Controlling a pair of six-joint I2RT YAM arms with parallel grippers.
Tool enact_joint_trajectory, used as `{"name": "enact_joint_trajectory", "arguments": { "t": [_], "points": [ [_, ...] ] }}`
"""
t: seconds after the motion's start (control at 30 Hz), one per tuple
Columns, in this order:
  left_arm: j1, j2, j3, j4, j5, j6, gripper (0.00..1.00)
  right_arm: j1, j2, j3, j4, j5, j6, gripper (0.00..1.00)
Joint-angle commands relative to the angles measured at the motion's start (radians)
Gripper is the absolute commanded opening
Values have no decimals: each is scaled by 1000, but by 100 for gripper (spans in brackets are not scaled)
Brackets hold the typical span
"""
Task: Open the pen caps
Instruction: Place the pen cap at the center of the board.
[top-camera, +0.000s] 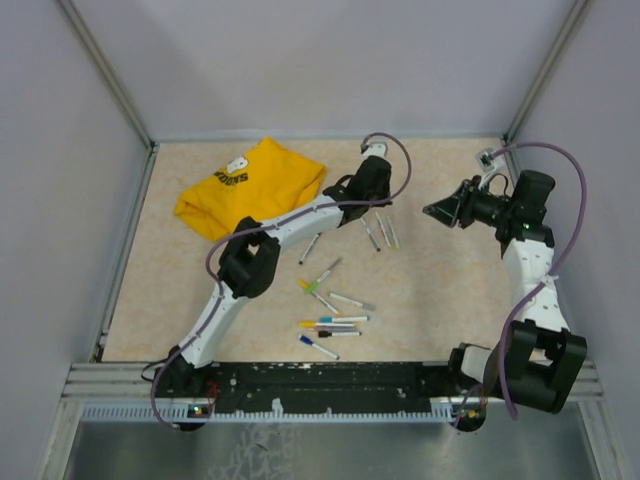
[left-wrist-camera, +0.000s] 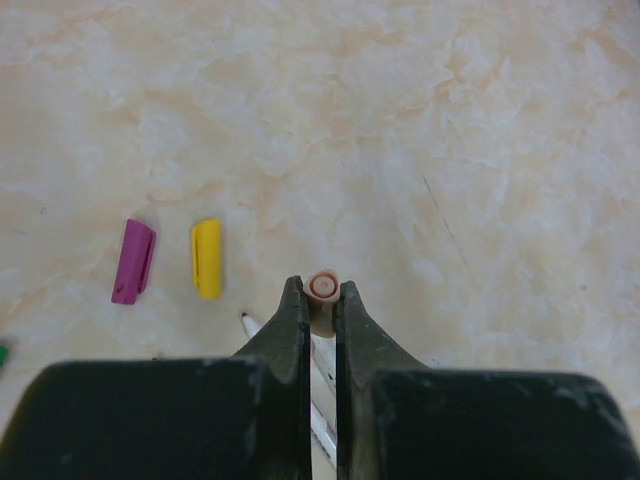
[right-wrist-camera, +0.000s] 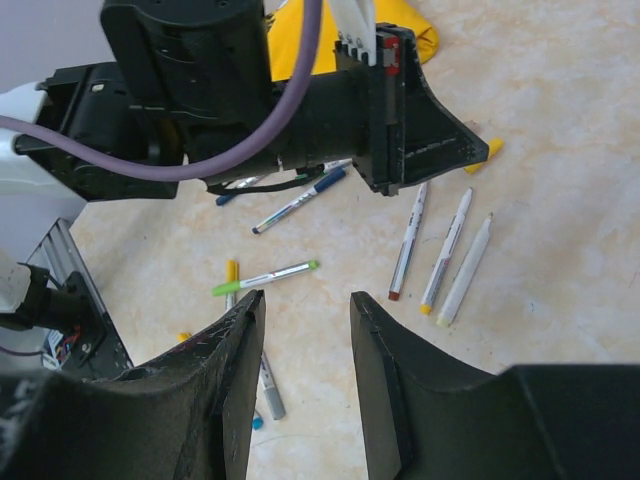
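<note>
Nearest you, about eight pens (top-camera: 345, 319) lie scattered on the counter (top-camera: 440, 290), the closest ones with their long axes running roughly left to right. Your right gripper (right-wrist-camera: 307, 300) hangs released, jaws apart on nothing. Beyond it, three uncapped pens (right-wrist-camera: 447, 250) lie side by side and parallel, tips toward the upper frame. Your left gripper (left-wrist-camera: 320, 300) is clenched on one orange-brown pen (left-wrist-camera: 324, 283) cap, its axis along the fingers and its end pointing up-frame. Left of it lie two caps, a purple cap (left-wrist-camera: 133, 261) and a yellow cap (left-wrist-camera: 207, 258), both lengthwise up-frame. One yellow T-shirt (top-camera: 250, 185) sits farthest, upper left.
</note>
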Motion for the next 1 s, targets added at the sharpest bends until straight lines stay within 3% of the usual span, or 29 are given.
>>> {"name": "enact_joint_trajectory", "arguments": {
  "t": [0.0, 0.63, 0.97],
  "points": [
    [-4, 59, 98, -30, -23, 30, 1, -9, -22, 2, 47, -21, 11, 40],
    [10, 179, 134, 16, -55, 25, 11, -8, -25, -12, 65, -24, 24, 40],
    [13, 200, 148, 11, -60, 29, 25, -8, -21, -21, 82, -32, 34, 40]
  ]
}}
